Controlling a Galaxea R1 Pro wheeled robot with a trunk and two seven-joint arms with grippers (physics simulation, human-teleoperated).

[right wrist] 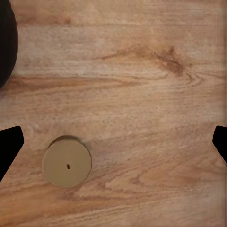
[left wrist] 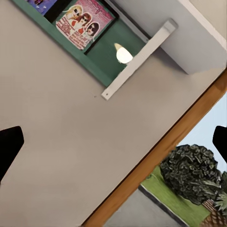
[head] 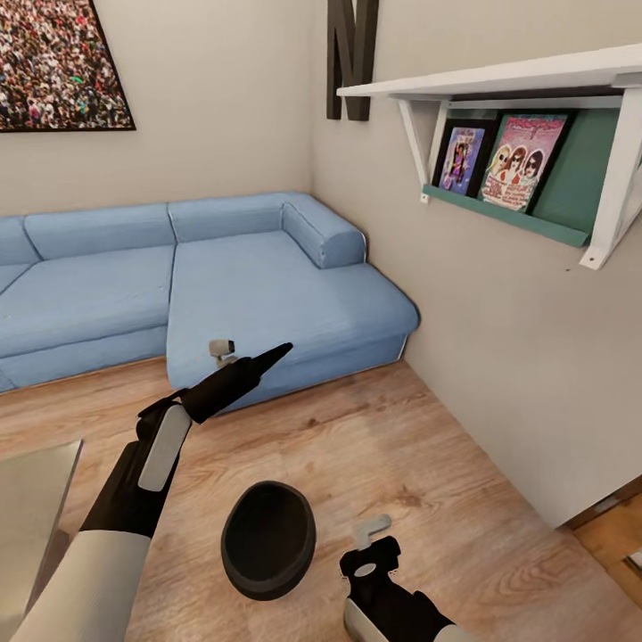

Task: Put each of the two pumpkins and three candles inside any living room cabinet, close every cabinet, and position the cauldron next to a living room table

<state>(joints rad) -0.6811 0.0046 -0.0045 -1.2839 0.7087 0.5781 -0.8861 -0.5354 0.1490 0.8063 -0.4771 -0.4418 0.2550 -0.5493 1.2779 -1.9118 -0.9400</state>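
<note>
The black cauldron (head: 267,539) sits on the wood floor just in front of me, and its dark edge (right wrist: 5,47) also shows in the right wrist view. One candle (right wrist: 67,161) stands on the floor, seen from above as a pale round top with a small wick hole. My right gripper (right wrist: 113,142) hangs open over the floor, with the candle nearer one finger. My left gripper (head: 272,354) is raised and open with nothing in it, pointing at the right wall. The pumpkins and the cabinet are out of view.
A blue corner sofa (head: 223,276) fills the back. A white and green wall shelf (head: 517,178) with framed pictures hangs on the right wall. A glass table corner (head: 36,499) is at the lower left. A doorway opening (head: 615,535) is at the lower right.
</note>
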